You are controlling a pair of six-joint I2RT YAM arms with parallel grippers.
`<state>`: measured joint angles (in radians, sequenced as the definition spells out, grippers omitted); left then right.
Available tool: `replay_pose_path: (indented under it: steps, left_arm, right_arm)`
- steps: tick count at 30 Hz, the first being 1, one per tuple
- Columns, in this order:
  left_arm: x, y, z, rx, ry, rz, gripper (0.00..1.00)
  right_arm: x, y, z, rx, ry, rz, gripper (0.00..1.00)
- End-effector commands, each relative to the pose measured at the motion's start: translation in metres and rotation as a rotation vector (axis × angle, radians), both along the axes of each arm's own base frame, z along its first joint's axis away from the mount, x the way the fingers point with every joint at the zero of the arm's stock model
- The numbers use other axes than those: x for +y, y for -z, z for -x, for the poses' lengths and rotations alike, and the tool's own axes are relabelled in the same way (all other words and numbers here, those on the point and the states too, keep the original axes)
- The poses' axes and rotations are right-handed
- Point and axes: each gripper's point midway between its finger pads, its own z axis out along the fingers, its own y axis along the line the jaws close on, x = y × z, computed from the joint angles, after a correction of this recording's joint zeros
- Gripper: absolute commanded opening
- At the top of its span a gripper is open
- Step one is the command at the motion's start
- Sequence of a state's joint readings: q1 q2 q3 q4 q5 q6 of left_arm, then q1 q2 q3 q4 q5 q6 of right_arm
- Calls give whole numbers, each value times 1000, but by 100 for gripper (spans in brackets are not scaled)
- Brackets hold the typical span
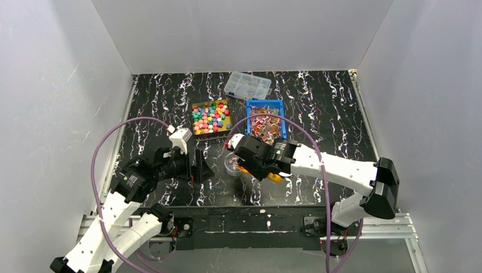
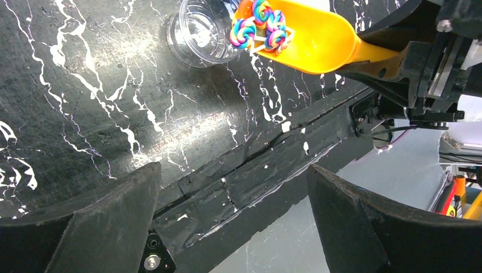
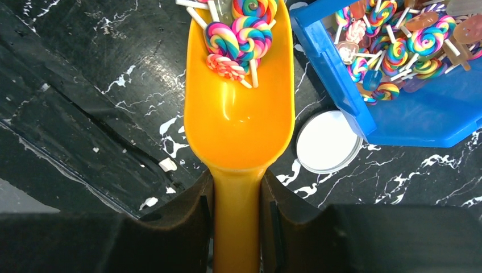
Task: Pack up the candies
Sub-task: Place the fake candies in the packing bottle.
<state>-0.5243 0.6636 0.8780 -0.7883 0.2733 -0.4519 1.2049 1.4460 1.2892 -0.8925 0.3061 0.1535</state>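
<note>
My right gripper (image 3: 237, 190) is shut on the handle of a yellow-orange scoop (image 3: 239, 114). The scoop holds a few rainbow swirl lollipop candies (image 3: 241, 34) at its front lip. In the left wrist view the scoop (image 2: 318, 37) is tipped with its candies (image 2: 261, 25) at the rim of a clear round jar (image 2: 202, 34). The jar (image 1: 232, 163) stands on the table just left of my right gripper (image 1: 250, 162). My left gripper (image 2: 232, 168) is open and empty, high over the table's front part, left of the jar (image 1: 199, 168).
A blue bin (image 3: 398, 119) of more lollipop candies (image 3: 398, 40) (image 1: 265, 107) sits behind my right arm. A white round lid (image 3: 328, 142) lies beside it. A tray of small chunky coloured candies (image 1: 211, 116) and a clear compartment box (image 1: 247, 85) stand further back.
</note>
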Motion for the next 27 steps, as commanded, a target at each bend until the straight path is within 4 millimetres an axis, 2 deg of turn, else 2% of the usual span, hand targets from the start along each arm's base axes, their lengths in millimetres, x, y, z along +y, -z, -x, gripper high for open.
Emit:
replay_pose_path:
  steps: [1, 17, 27]
  left_arm:
    - [4, 4, -1, -21, 8, -23, 98]
    - [0, 17, 0, -9, 38, -19, 98]
    - [-1, 18, 1, -15, 39, -8, 98]
  right_arm:
    - [4, -13, -7, -24, 12, 24, 1]
    - [7, 4, -20, 12, 40, 196, 1]
    - [2, -2, -21, 23, 41, 273, 1]
